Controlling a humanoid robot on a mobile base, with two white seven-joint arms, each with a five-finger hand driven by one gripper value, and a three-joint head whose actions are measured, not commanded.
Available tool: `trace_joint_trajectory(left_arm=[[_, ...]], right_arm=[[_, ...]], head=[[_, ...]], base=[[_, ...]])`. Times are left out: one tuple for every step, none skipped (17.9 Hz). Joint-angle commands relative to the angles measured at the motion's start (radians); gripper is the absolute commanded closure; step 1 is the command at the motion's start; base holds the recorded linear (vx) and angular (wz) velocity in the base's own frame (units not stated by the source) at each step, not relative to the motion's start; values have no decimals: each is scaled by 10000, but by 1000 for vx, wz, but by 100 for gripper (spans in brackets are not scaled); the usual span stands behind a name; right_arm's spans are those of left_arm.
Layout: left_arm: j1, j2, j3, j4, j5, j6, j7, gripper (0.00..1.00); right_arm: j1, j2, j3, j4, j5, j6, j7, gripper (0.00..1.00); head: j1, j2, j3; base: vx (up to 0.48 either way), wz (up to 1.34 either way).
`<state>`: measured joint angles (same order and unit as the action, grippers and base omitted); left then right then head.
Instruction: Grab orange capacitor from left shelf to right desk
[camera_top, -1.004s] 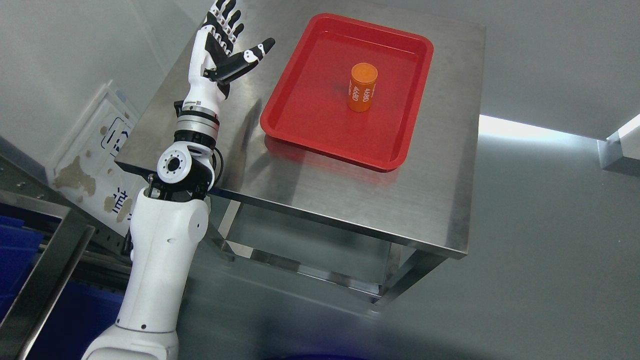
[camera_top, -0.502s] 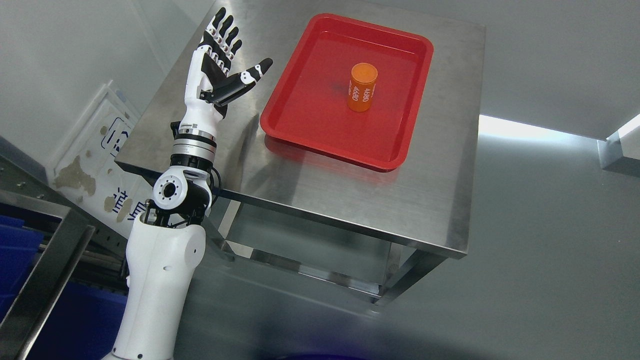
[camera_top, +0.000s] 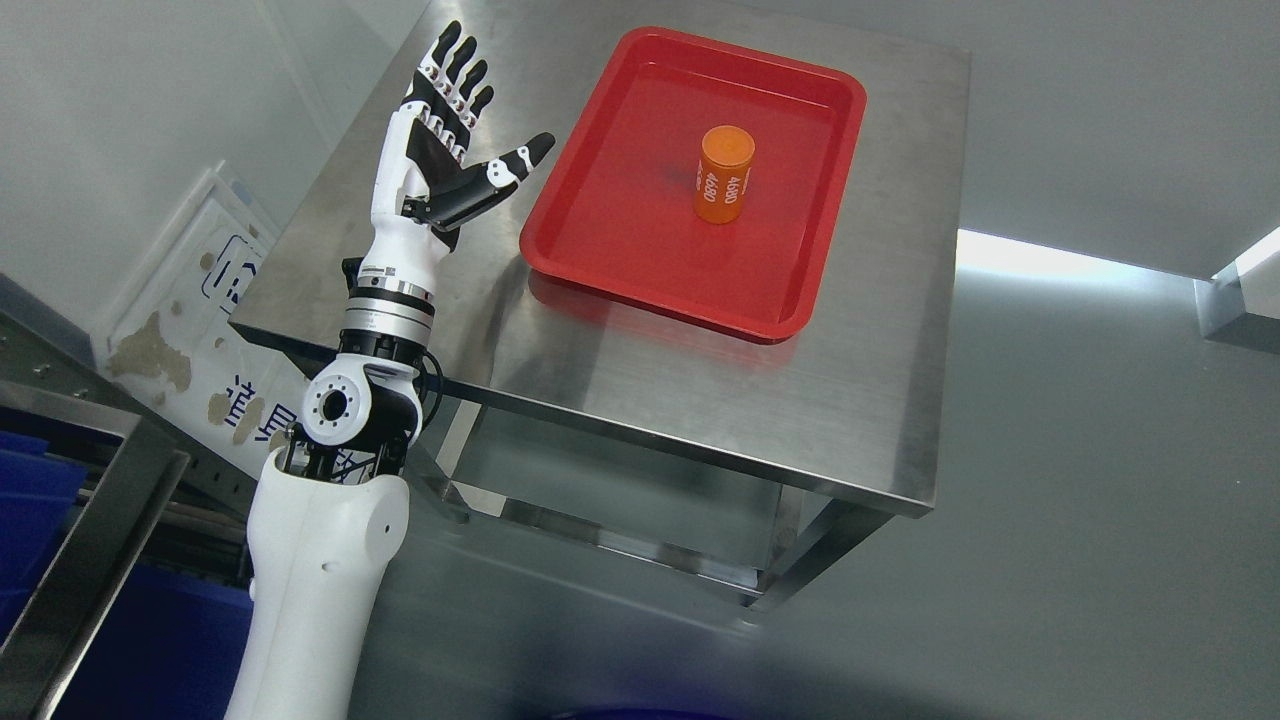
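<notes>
My left arm (camera_top: 320, 560) runs off the bottom edge, so I can't see its shoulder. The blue bins (camera_top: 30, 500) and the shelf frame (camera_top: 90, 560) are cut by the left edge. I can't read the worn floor sign (camera_top: 200, 300). The steel desk (camera_top: 700, 400) hides its far legs.

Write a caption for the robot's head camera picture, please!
Left hand open beside the red tray, orange capacitor standing upright inside it on the steel desk.

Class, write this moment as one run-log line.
left hand: open, beside tray | orange capacitor: upright in red tray | right hand: unseen
</notes>
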<state>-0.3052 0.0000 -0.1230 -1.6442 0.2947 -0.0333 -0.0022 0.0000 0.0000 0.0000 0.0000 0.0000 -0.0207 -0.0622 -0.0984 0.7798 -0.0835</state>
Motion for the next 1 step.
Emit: trace_joint_trajectory(left_arm=[[337, 175, -43, -631, -2, -20, -116, 0]], right_arm=[[30, -175, -169, -175, 31, -8, -7, 0]], head=[[0, 0, 0]], base=[[0, 0]])
